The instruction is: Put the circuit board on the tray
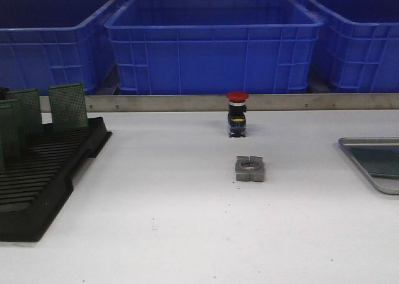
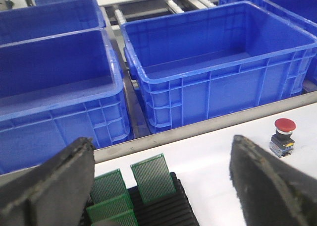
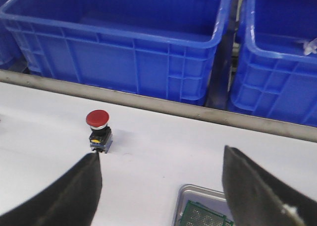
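Several green circuit boards [image 1: 68,106] stand upright in a black slotted rack [image 1: 43,172] at the left of the table. In the left wrist view my left gripper [image 2: 161,141] hangs open above those boards [image 2: 152,177], holding nothing. The silver tray [image 1: 368,140] lies at the right edge with a green circuit board [image 1: 380,159] flat in it. Over the tray's rim [image 3: 179,206] and that board [image 3: 205,216], my right gripper [image 3: 161,154] is open and empty. Neither gripper shows in the front view.
A red-capped push button [image 1: 237,114] stands mid-table near the back, with a grey metal block with a round hole [image 1: 250,169] just in front of it. Large blue bins [image 1: 212,41] line the back behind a metal rail [image 1: 187,102].
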You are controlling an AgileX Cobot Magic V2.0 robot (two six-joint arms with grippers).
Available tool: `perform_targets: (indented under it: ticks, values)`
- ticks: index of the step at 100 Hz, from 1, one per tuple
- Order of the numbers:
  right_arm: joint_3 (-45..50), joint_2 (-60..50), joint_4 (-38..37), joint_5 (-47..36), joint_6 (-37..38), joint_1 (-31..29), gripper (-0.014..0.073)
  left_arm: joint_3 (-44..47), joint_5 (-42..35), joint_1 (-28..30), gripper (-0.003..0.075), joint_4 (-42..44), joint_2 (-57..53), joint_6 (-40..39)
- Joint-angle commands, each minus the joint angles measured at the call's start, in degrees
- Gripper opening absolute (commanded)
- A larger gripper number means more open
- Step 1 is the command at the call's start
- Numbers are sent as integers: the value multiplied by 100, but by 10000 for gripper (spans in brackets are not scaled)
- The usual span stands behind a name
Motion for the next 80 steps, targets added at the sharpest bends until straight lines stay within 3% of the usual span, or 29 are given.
perform_targets:
  ticks: [1,26,55,70,80]
  values:
    - [174,-641,94,-449,-74,8,530,239,-397,22,526,-216,-565,-62]
    - [953,-2282,99,-551,-74,8,529,1022,-573,22,526,-366,-1650,-62]
    - [1522,-3229,99,-645,-74,8,529,1219,-596,22,520,-366,-1841,-62]
    - [1522,-3223,99,-740,-74,8,512,1219,-596,22,424,-366,-1841,-62]
    - [1522,-3223,99,-753,-74,8,374,1219,-596,22,301,-366,-1841,-62]
